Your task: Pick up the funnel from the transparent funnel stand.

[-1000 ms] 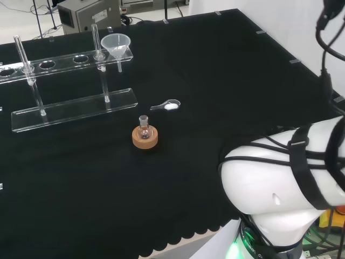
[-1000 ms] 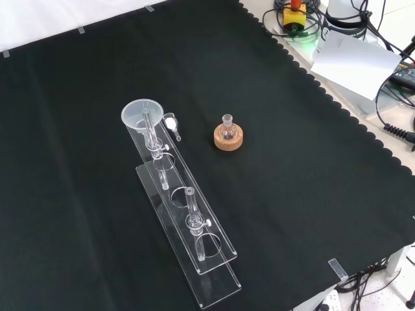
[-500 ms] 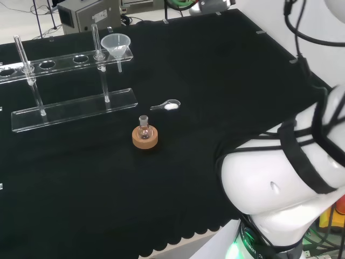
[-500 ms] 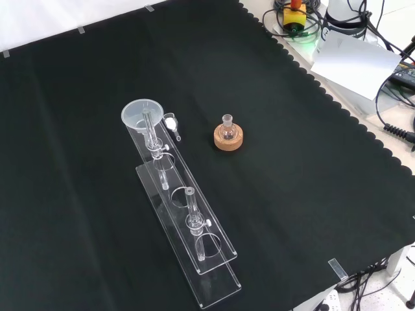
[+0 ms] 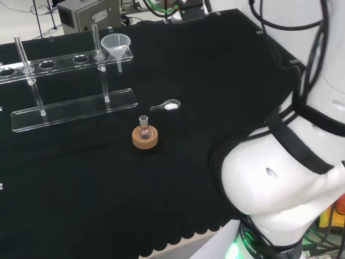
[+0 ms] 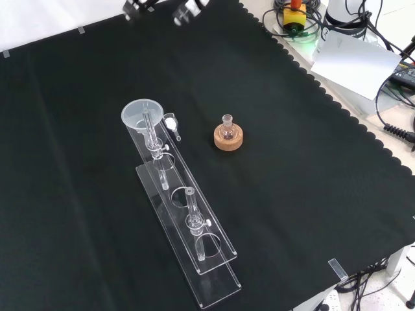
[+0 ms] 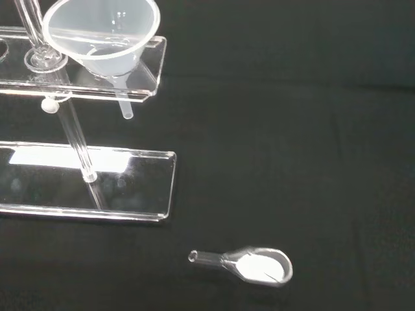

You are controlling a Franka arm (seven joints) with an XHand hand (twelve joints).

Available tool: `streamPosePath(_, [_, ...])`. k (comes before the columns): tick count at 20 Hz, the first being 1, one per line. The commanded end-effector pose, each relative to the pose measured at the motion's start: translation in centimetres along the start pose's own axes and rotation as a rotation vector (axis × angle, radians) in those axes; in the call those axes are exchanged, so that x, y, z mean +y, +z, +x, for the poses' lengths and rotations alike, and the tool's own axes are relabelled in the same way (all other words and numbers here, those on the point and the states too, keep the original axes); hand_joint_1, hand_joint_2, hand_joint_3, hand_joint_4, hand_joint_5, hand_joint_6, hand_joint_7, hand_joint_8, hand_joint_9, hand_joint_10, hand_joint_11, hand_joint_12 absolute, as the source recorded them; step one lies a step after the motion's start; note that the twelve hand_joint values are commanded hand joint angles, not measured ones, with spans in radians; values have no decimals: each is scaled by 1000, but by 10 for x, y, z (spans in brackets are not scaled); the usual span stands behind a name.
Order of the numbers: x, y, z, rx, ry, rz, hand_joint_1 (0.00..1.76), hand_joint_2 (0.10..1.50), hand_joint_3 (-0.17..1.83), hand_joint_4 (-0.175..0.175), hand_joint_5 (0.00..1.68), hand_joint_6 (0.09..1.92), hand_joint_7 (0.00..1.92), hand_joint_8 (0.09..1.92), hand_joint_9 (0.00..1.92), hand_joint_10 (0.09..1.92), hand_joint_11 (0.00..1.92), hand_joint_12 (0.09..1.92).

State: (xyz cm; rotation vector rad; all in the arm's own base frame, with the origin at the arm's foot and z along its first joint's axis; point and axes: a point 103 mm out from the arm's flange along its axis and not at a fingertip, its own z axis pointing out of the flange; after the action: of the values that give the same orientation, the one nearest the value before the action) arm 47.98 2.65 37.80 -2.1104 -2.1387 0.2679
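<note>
Hand (image 6: 188,10) well short of funnel (image 6: 143,115) — finger state: wide open. Funnel sits in end hole of stand (image 6: 194,220). We'd come from above, pinch rim, lift straight — avoid spoon (image 6: 172,124).

A translucent plastic funnel (image 5: 116,45) sits upright in the end hole of a transparent funnel stand (image 5: 70,110), its wide mouth up and its short stem hanging below the upper shelf. The stand, two clear shelves joined by thin rods, rests on the black-clothed counter (image 5: 215,70).
</note>
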Motion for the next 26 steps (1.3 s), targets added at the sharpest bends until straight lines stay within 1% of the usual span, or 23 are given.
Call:
streamPosePath(1, [56,15,23,-42,-84,-10,27,1113,378,15,171,87,106,529,274,631,63,1390])
streamPosePath(3, [62,19,28,-69,-90,22,101,1075,353,11,176,87,129,545,307,645,85,1402])
streamPosePath(4, [65,21,31,-80,-92,36,174,1038,335,9,180,87,133,556,332,654,132,1400])
streamPosePath(7, [72,27,38,-91,-106,68,335,946,302,6,187,87,128,587,380,665,231,1388])
streamPosePath(9, [76,30,43,-102,-117,82,383,911,293,5,189,87,120,597,391,666,262,1386])
streamPosePath(17, [92,36,52,-129,-135,136,411,859,282,-1,183,87,109,611,373,662,281,1389])
streamPosePath(21, [100,40,57,-161,-132,207,423,834,281,-10,175,87,112,623,368,669,306,1395])
streamPosePath(26, [108,45,62,-209,-139,245,463,776,287,-18,141,87,78,638,351,700,355,1396])
